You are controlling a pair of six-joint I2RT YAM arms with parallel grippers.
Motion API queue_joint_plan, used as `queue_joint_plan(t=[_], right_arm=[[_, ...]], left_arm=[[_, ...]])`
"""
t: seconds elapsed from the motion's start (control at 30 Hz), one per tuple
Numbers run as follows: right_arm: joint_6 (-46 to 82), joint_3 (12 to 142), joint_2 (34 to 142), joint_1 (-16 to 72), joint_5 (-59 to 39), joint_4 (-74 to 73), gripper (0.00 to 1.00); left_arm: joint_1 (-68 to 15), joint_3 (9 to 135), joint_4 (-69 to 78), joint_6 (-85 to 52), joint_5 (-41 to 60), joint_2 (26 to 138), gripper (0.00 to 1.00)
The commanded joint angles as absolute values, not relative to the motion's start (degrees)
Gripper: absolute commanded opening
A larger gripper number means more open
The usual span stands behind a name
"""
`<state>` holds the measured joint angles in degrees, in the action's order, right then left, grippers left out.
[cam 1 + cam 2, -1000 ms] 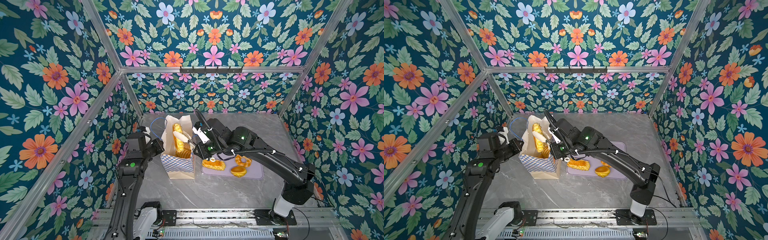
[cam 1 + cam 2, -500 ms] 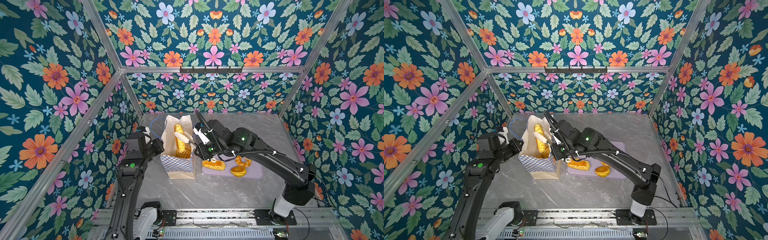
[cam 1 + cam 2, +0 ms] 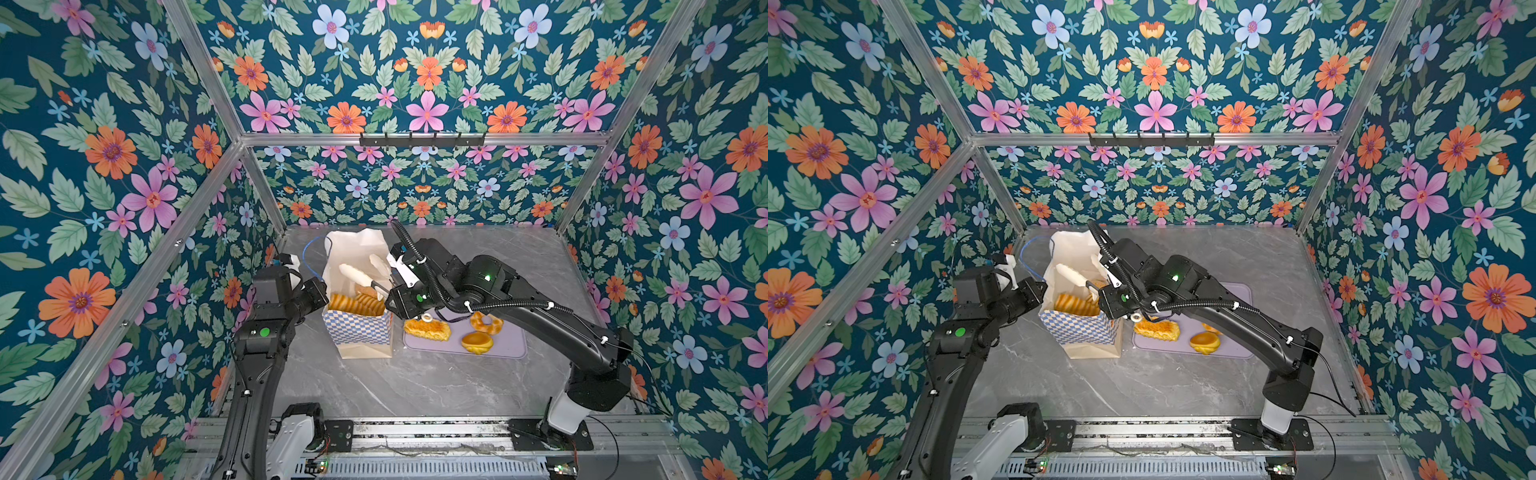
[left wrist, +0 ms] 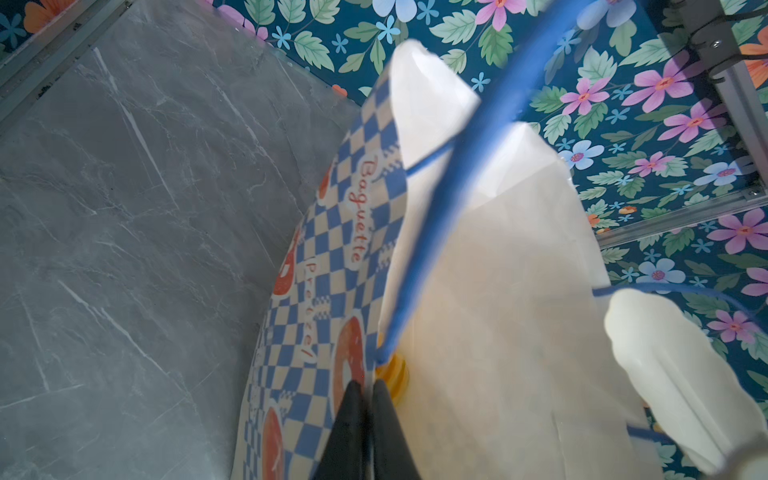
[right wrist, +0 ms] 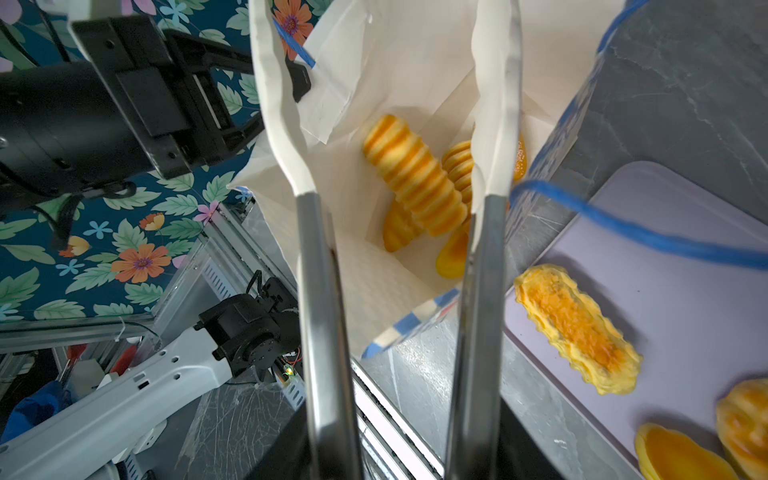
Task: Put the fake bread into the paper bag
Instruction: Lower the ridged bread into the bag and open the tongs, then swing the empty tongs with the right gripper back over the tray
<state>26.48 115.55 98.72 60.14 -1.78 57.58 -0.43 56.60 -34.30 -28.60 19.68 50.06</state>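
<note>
Bag (image 3: 357, 328): upright on the desk (image 3: 415, 386), left of centre and toward the back edge, mouth open.

Left claw (image 4: 368, 384): jaws pressed together on the bag's left wall at the rim, the paper pinched between them; a blue cord handle (image 4: 436, 216) crosses just above.

Right claw (image 3: 397, 300): over the bag's mouth, white fingertips (image 5: 494, 104) dipped inside the rim. The jaws stand moderately wide and nothing sits between them.

Bread, in the bag: a ridged loaf (image 5: 415, 174) lies aslant on top of at least two more pieces; how many lie beneath cannot be told.

Bread, outside the bag: three pieces on the lilac tray (image 3: 511, 349), which lies just right of the bag. A long tart (image 3: 427, 329) is nearest the bag, a ring (image 3: 486, 322) is toward the tray's back edge, and a round tart (image 3: 477, 343) is toward its front edge.
</note>
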Motion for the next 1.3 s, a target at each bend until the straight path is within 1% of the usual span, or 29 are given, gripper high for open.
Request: queue_joint_plan(t=[0.0, 0.2, 0.5, 0.53, 0.83, 0.9, 1.07, 1.17, 1.27], right_arm=[[26.58, 116.23, 97.96, 60.20, -1.39, 56.29, 0.52], [26.71, 116.92, 97.35, 60.20, -1.04, 56.27, 0.51], [25.30, 117.91, 95.56, 60.20, 3.71, 57.16, 0.48], [25.11, 117.86, 93.20, 60.22, 4.42, 57.13, 0.48], [25.32, 113.83, 86.52, 58.96, 10.76, 57.66, 0.48], [26.44, 110.99, 83.98, 57.44, 10.54, 57.45, 0.48], [31.20, 99.54, 75.24, 50.55, 5.89, 55.25, 0.48], [34.42, 91.69, 69.90, 45.42, 2.91, 54.59, 0.48], [37.83, 83.69, 64.93, 38.38, -2.20, 54.15, 0.48]], left_arm=[[-0.44, 56.51, -33.75, -28.99, 20.26, 49.99, 0.10], [-0.44, 56.51, -33.92, -28.95, 20.14, 49.98, 0.10], [-0.44, 56.96, -34.01, -28.93, 19.89, 50.25, 0.12], [-0.44, 56.98, -34.02, -28.91, 19.88, 50.35, 0.13], [-0.44, 56.87, -33.53, -28.83, 20.03, 50.79, 0.15], [-0.44, 56.86, -33.40, -28.83, 20.14, 50.89, 0.15], [-0.44, 57.17, -33.48, -28.73, 20.09, 50.65, 0.15], [-0.48, 57.22, -33.57, -28.61, 20.16, 50.62, 0.16], [-0.44, 57.00, -33.57, -28.49, 20.16, 50.62, 0.16]])
